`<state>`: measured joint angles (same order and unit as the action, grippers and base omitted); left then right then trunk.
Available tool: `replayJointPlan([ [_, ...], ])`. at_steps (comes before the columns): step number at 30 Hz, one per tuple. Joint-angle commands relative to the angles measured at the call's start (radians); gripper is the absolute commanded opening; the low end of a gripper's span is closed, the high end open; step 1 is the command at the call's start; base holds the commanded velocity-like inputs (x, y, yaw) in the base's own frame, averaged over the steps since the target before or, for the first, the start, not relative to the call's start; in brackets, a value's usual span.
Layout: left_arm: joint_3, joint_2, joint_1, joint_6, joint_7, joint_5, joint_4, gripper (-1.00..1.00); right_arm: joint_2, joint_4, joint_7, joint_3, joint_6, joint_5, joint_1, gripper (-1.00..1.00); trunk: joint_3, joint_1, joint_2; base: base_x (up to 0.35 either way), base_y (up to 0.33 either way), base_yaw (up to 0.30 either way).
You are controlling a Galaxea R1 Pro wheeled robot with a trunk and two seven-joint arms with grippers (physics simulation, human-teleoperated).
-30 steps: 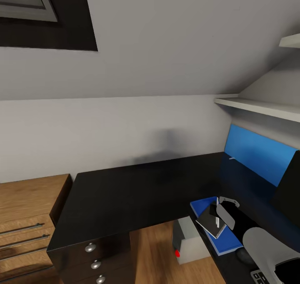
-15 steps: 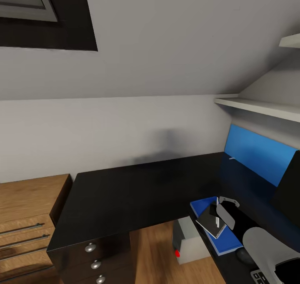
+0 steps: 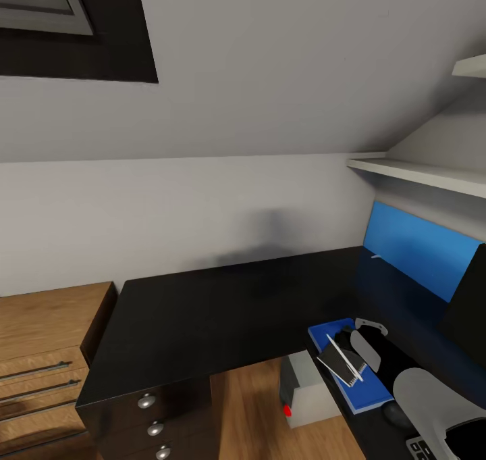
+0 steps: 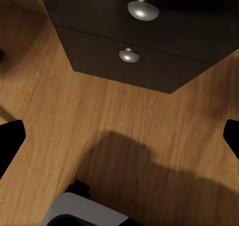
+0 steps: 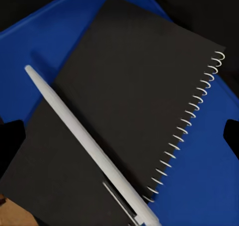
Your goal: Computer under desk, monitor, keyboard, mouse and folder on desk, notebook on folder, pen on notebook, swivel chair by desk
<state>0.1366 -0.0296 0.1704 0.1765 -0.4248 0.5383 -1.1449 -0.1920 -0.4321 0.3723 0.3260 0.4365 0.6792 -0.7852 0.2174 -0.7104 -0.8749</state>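
Right wrist view: the right gripper (image 5: 119,131) hangs open over the pen (image 5: 87,146), which lies across the notebook (image 5: 134,86) stacked on the folder (image 5: 209,176) at the desk (image 3: 202,318) edge; light, slick, apt to roll, best pinched mid-barrel. Left gripper (image 4: 119,136), also open, faces floor

The glossy black L-shaped tabletop (image 3: 216,311) stands against the wall, its dark drawer unit with round silver knobs (image 4: 129,55) under the near corner. On its right wing lies the bright-blue folder (image 3: 368,387), flat, near the edge. The dark notebook (image 5: 124,111) with white spiral binding lies on the folder, turned askew to it. The thin white pen (image 5: 89,146) lies diagonally across the notebook's cover. Under the tabletop, on the wood floor, stands the light grey computer (image 3: 304,389), a red dot on its front.
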Motion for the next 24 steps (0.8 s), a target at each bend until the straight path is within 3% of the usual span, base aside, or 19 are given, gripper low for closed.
replayJointPlan([
  [1, 0.003, -0.001, 0.0, 0.003, -0.008, 0.006, -0.003, 1.0, -0.001, -0.003, 0.008, 0.008, 0.004, 0.01, -0.001, 1.0, 0.001, 0.0, -0.001, 0.0, 0.0, 0.0],
  [8, 0.003, -0.001, 0.0, 0.003, -0.008, 0.006, -0.002, 1.0, -0.002, -0.027, 0.006, 0.009, 0.003, 0.011, -0.001, 1.0, 0.001, 0.0, -0.001, 0.0, 0.0, 0.0],
  [10, 0.003, -0.001, 0.0, 0.003, -0.008, 0.006, -0.001, 1.0, -0.002, -0.073, 0.006, 0.008, 0.003, 0.012, 0.0, 1.0, 0.001, 0.0, -0.001, 0.0, 0.0, 0.0],
  [12, 0.004, -0.001, 0.0, 0.003, -0.007, 0.005, 0.0, 1.0, -0.003, -0.225, 0.009, 0.009, 0.012, 0.013, 0.009, 1.0, 0.001, 0.0, -0.001, 0.0, 0.0, 0.0],
  [15, 0.004, -0.001, 0.0, 0.003, -0.007, 0.004, 0.001, 1.0, -0.001, -0.308, 0.013, 0.011, 0.031, 0.013, 0.031, 1.0, 0.001, 0.0, -0.001, 0.0, 0.0, 0.0],
  [18, 0.004, -0.001, 0.0, 0.003, -0.008, 0.003, 0.002, 1.0, 0.011, -0.441, 0.031, 0.017, 0.065, 0.013, 0.101, 1.0, 0.001, 0.0, -0.001, 0.0, 0.0, 0.0],
  [24, 0.005, -0.001, 0.0, 0.003, -0.008, 0.005, 0.005, 1.0, 0.048, -0.563, 0.092, 0.034, 0.083, 0.014, 0.157, 1.0, 0.001, 0.0, -0.001, 0.0, 0.0, 0.0],
])
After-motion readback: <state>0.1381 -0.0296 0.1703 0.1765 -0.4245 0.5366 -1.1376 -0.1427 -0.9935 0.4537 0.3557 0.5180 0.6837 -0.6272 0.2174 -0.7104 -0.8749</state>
